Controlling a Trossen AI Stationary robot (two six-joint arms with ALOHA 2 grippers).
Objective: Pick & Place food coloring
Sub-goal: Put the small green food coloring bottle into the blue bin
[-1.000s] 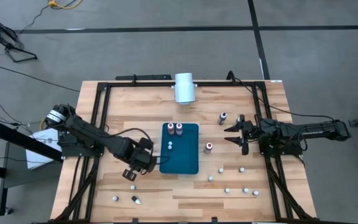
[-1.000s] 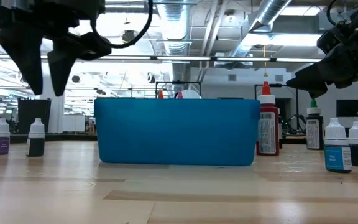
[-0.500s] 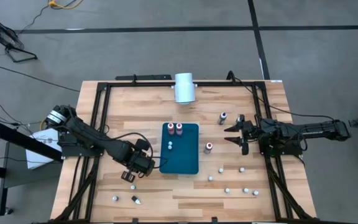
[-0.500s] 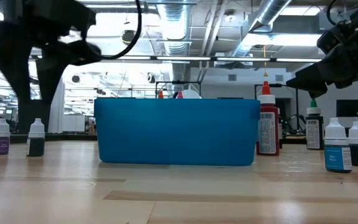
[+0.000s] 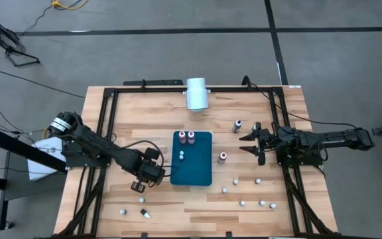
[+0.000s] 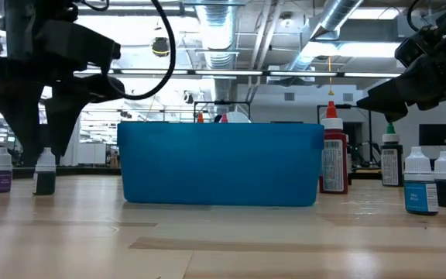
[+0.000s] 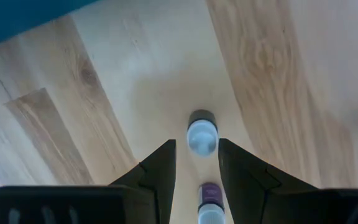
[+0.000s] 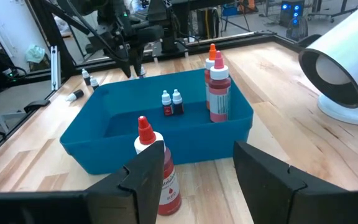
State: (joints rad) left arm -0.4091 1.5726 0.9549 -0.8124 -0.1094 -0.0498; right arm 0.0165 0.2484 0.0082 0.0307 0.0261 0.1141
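Pale matt wooden table (image 5: 197, 206), smooth blue plastic bin (image 8: 104, 146), glossy plastic food coloring (image 8: 218, 93) bottles.

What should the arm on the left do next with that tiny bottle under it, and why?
Probably lower a little more, then close. The left gripper hangs open, fingers pointing down, right over a small dark-bodied bottle with a pale cap. That bottle stands upright on the wooden table, beside the blue rectangular bin. The fingers straddle the cap but do not seem to grip it yet. The right gripper waits at the table's far side.
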